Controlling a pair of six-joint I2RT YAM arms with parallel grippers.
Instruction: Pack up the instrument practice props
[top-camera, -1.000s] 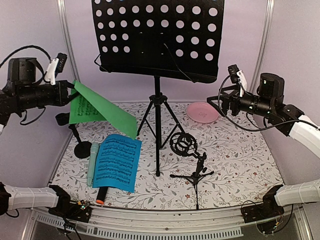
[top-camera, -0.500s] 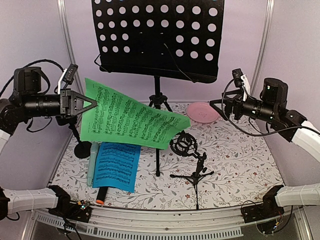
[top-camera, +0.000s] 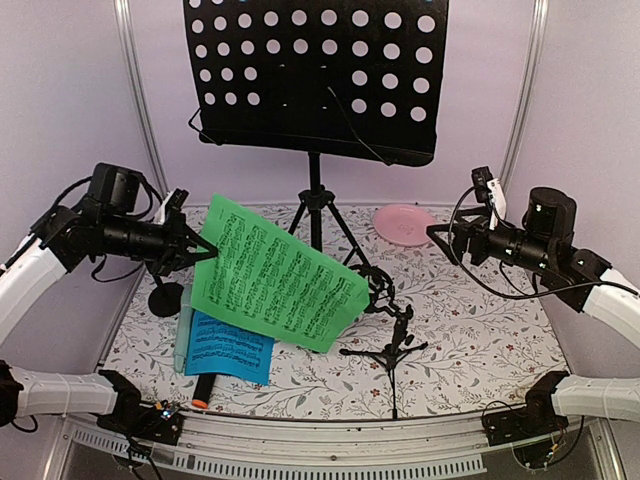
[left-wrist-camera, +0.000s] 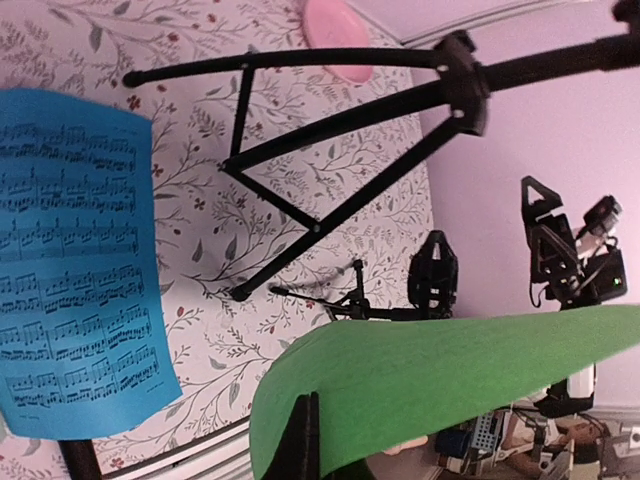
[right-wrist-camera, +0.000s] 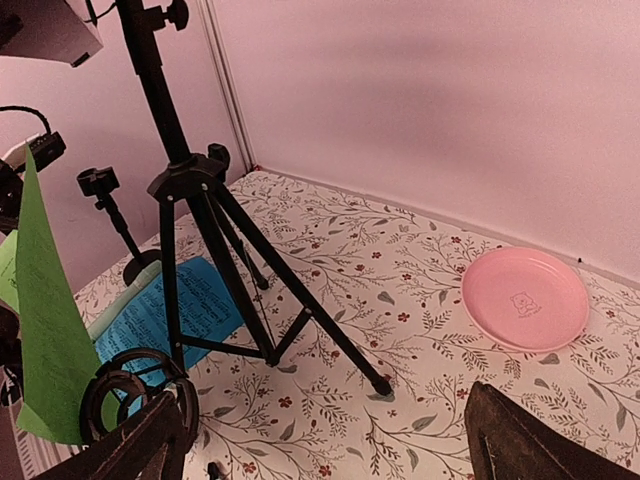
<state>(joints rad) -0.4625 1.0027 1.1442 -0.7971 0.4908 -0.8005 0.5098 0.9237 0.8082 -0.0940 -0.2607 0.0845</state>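
Green music sheet (top-camera: 275, 285) pinched in left fingers (top-camera: 188, 252) — aloft, right fingers (right-wrist-camera: 520, 440) spread wide

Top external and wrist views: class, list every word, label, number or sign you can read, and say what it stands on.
No words or numbers can be read anywhere.
green sheet: printed music notation only; any lettering is too small.
blue sheet: printed music notation only; no title legible.
pink plate: small centre emblem, too small to read.
black rack: no label visible.
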